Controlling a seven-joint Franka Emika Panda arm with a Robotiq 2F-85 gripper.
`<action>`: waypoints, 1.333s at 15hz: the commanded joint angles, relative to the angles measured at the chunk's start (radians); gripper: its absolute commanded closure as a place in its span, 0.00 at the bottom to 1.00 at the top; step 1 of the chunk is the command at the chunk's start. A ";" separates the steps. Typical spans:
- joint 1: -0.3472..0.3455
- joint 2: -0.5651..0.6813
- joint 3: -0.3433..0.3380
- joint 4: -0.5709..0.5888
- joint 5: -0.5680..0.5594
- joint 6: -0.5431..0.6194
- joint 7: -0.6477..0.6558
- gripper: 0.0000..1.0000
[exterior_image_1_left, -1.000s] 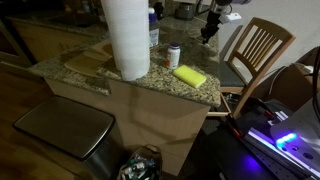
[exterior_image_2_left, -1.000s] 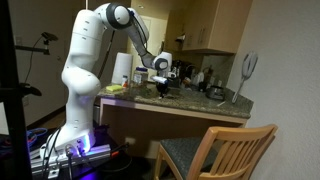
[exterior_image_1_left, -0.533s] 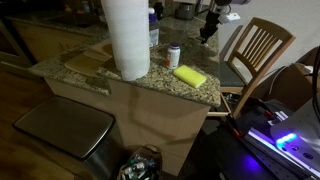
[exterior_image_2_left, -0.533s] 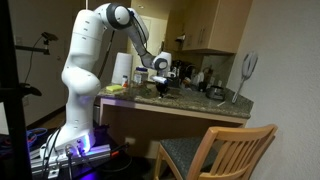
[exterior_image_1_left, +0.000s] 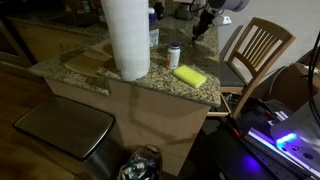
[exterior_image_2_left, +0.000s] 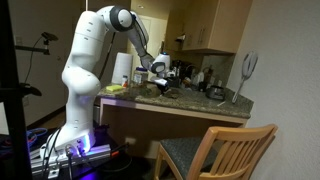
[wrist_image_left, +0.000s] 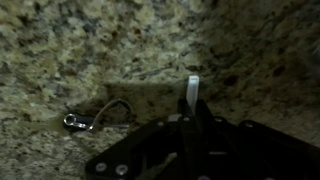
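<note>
My gripper (wrist_image_left: 190, 112) is shut on a thin white strip (wrist_image_left: 192, 88) that sticks out past the fingertips, over the speckled granite counter (wrist_image_left: 110, 50). What the strip is cannot be told. A small metal ring with a wire loop (wrist_image_left: 75, 122) lies on the counter to the left of the jaws. In one exterior view the gripper (exterior_image_1_left: 203, 25) (exterior_image_2_left: 160, 86) hangs low over the far part of the counter, beyond a yellow sponge (exterior_image_1_left: 188, 75) and a small white canister (exterior_image_1_left: 174, 55).
A tall paper towel roll (exterior_image_1_left: 127, 38) stands on the counter near a wooden board (exterior_image_1_left: 88, 58). A wooden chair (exterior_image_1_left: 255, 48) stands beside the counter's end. A metal bin lid (exterior_image_1_left: 62, 130) sits below. Kitchenware (exterior_image_2_left: 215, 92) crowds the counter's back.
The gripper has shifted a little sideways over the counter, toward the canister, still shut on the white strip. Nothing else has moved.
</note>
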 joint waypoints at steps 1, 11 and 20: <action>-0.054 0.011 0.061 0.000 0.105 -0.007 -0.168 0.97; -0.003 -0.458 -0.058 0.129 -0.262 -0.685 -0.135 0.97; 0.056 -0.590 -0.129 0.204 -0.134 -0.779 -0.232 0.97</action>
